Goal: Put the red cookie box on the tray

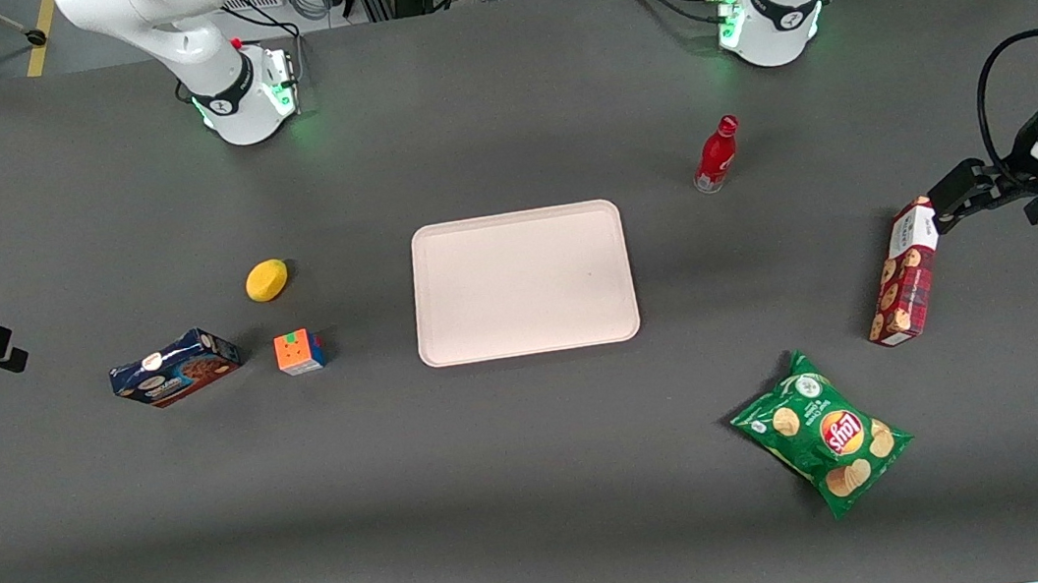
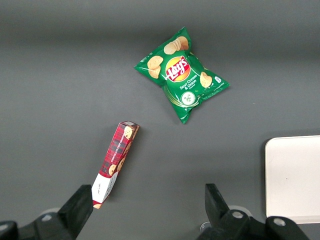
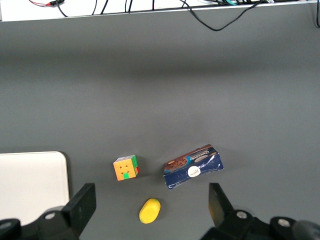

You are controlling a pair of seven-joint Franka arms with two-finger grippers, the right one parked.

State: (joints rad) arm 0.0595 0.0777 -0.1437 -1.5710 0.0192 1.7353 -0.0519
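The red cookie box [image 1: 904,286] is a long, slim tartan carton lying flat on the dark table toward the working arm's end. Its white end panel points away from the front camera. My gripper [image 1: 945,202] hovers well above that white end, open and holding nothing. In the left wrist view the red cookie box [image 2: 116,161] lies slanted, its white end close to one finger [image 2: 80,206], and most of the carton is outside the open gripper [image 2: 147,197]. The pale pinkish-beige tray [image 1: 523,281] sits bare at the table's middle, and its edge [image 2: 295,175] shows in the wrist view.
A green chips bag [image 1: 824,432] lies nearer the front camera than the box. A red bottle [image 1: 717,155] stands farther from it, between the tray and the arm's base. A lemon [image 1: 266,280], a colour cube [image 1: 300,351] and a blue cookie box [image 1: 175,367] lie toward the parked arm's end.
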